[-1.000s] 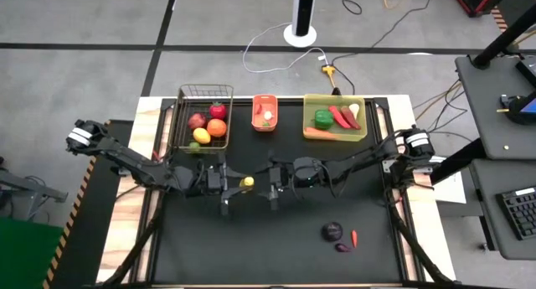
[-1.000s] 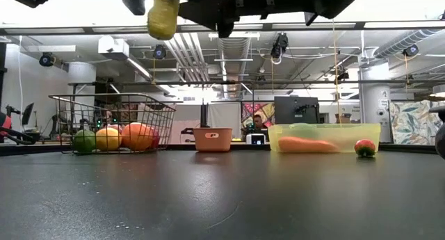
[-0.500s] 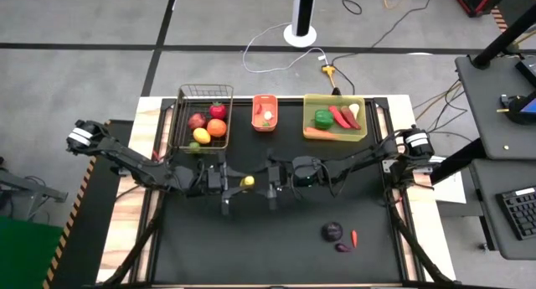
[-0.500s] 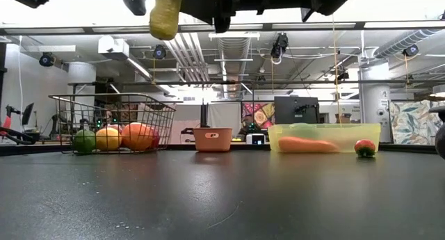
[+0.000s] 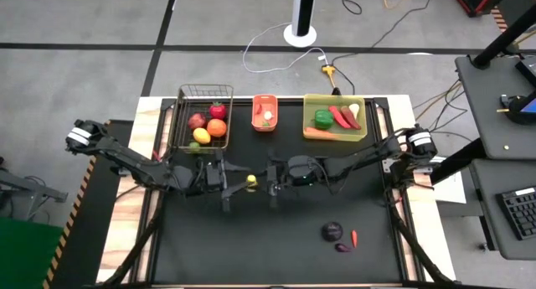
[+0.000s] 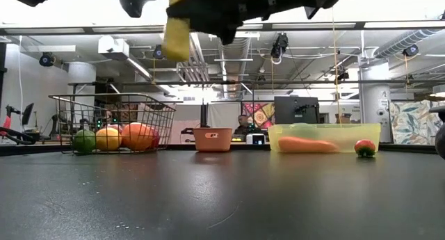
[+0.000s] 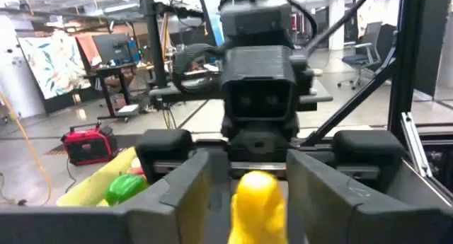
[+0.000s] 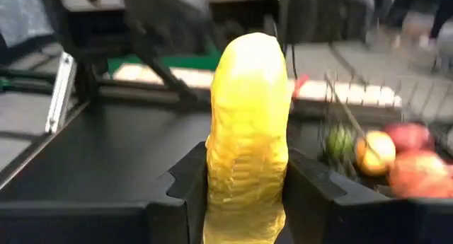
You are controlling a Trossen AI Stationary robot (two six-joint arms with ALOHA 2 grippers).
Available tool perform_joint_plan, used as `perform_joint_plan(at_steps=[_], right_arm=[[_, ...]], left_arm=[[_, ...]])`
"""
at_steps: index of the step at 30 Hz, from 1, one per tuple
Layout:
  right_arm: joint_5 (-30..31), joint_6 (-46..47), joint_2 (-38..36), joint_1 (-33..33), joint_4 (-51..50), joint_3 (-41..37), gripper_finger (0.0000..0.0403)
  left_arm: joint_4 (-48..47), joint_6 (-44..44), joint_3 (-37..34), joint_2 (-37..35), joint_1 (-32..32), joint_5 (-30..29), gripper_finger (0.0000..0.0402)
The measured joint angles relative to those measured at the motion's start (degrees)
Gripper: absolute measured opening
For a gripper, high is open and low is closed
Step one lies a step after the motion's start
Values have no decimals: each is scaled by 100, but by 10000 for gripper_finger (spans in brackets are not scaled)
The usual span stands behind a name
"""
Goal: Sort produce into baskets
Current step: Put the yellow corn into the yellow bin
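Pincer against pincer, the 2 arms are met above the middle of the black worktop (image 5: 276, 247), with a yellow corn (image 5: 250, 181) between them. In the right wrist view the right pincer (image 8: 246, 194) is seen clamped on the corn (image 8: 247, 138), its 2 dark fingers (image 8: 182, 191) pressed to either side. In the left wrist view the left pincer (image 7: 249, 191) stands parted, its fingers (image 7: 185, 194) clear of the corn (image 7: 259, 201), with the other arm's wrist facing it just behind. From the low view only the corn (image 6: 176, 31) hanging high over the worktop is made out, under the dark arms.

Nearest the front edge, a purple eggplant (image 5: 332, 230) and a red chilli (image 5: 354, 237) are seen from above only. At the far edge stand 3 baskets: a wire-mesh basket (image 5: 185, 121) with apples and an orange, a small orange basket (image 5: 265, 112), and a yellow-green bin (image 5: 335, 135) holding a green pepper (image 5: 323, 118) and a carrot (image 6: 306, 145).
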Motion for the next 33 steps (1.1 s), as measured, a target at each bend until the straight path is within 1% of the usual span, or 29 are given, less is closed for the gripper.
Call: perform_joint_plan(at_steps=[2, 4, 8, 10, 13, 15, 17, 19, 23, 26, 29, 33], right_arm=[[10, 242, -101, -99, -788, 151, 144], [188, 476, -181, -230, -1778, 379, 145], [943, 756, -248, -543, -4032, 896, 138], [1235, 842, -258, -754, -4925, 1149, 137], [1540, 924, -264, -1135, -5916, 1468, 140], [1700, 936, -266, -1426, -6295, 1590, 141], [1812, 969, -266, -1736, -6521, 1651, 141], [1832, 1023, -266, -2100, -6534, 1653, 141], [1864, 1115, -266, -2825, -6236, 1440, 139], [1821, 1326, -266, -3296, -5844, 1150, 141], [1765, 1525, -266, -3648, -5600, 861, 141], [1758, 1710, -266, -3841, -5284, 580, 148]], left_arm=[[-165, -32, 2, -24, 0, -3, 182], [-327, -77, 2, -24, 0, -4, 195], [-559, -330, 7, -24, -2, -6, 208], [-603, -378, 7, -21, -2, -4, 209], [-627, -379, 7, -21, -2, -6, 210], [-648, -379, 7, -21, -2, -6, 210], [-652, -379, 7, -21, -2, -6, 210], [-676, -379, 7, -21, -2, -6, 210], [-738, -383, 7, -21, -2, -14, 210], [-800, -405, 7, -25, -11, -260, 210], [-1048, -541, 7, -91, -11, -598, 210], [-1288, -672, 7, -168, -9, -694, 210]])
